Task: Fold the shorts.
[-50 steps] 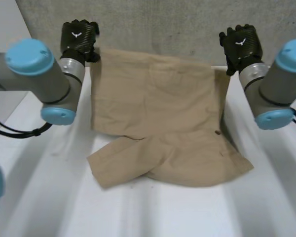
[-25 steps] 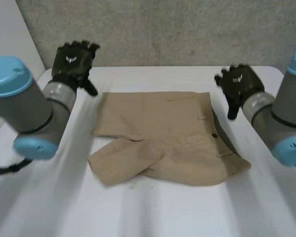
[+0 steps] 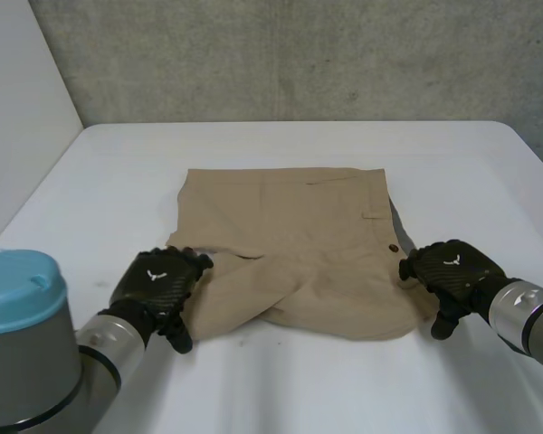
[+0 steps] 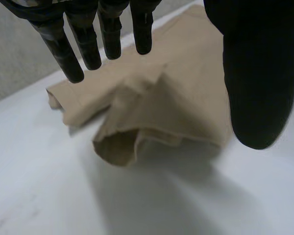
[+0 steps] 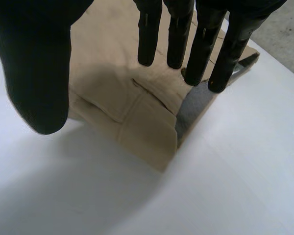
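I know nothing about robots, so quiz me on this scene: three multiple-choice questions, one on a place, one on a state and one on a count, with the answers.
1. Where over the white table is the left robot hand?
A. At the table's far edge
B. At the near left corner of the tan cloth shorts
C. Over the middle of the shorts

2. How are the fingers of the right robot hand?
A. Straight, holding nothing
B. Curled round a fold of cloth
C. Clenched in a fist

3. How many robot hands are at the shorts' near corners?
A. None
B. One
C. Two

Answers:
1 B: the head view shows it at that corner.
2 A: the right wrist view shows straight fingers above the cloth.
3 C: the head view shows one hand at each near corner.
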`<action>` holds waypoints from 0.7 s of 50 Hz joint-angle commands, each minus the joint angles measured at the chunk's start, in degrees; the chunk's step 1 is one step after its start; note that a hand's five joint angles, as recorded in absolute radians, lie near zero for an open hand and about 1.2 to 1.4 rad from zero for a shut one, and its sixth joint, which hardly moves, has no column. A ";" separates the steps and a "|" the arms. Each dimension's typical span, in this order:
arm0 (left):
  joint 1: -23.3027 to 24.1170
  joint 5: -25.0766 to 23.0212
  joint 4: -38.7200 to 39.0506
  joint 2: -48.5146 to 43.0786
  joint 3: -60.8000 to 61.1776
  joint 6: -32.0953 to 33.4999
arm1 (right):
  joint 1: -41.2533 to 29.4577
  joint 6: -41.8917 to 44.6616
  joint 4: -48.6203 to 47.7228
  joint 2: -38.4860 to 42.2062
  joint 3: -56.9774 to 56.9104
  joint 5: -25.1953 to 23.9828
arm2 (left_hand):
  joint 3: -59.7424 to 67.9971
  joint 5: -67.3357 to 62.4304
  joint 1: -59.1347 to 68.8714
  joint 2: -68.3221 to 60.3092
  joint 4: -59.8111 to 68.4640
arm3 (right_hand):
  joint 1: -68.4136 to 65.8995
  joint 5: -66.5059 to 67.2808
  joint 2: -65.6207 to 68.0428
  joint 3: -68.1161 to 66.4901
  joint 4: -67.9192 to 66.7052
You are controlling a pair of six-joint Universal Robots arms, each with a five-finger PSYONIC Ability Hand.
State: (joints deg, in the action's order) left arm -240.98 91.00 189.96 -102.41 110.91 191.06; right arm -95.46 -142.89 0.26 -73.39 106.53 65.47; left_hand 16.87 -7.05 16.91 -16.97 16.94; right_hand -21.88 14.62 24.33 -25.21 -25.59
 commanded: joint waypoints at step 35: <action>-3.36 0.23 19.48 -36.19 -45.34 10.21 | -9.22 -16.45 -10.80 1.94 -5.36 7.65 | -5.41 5.58 -5.44 5.50 -5.48 | -58.12 55.38 55.67 -54.79 -54.41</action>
State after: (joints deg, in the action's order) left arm -244.04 92.42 203.95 -132.87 69.27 195.58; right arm -101.21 -151.80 -8.80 -72.02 104.84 67.93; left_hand 56.98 -46.94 54.93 -55.97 57.03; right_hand -53.91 56.61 67.30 -67.40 -68.20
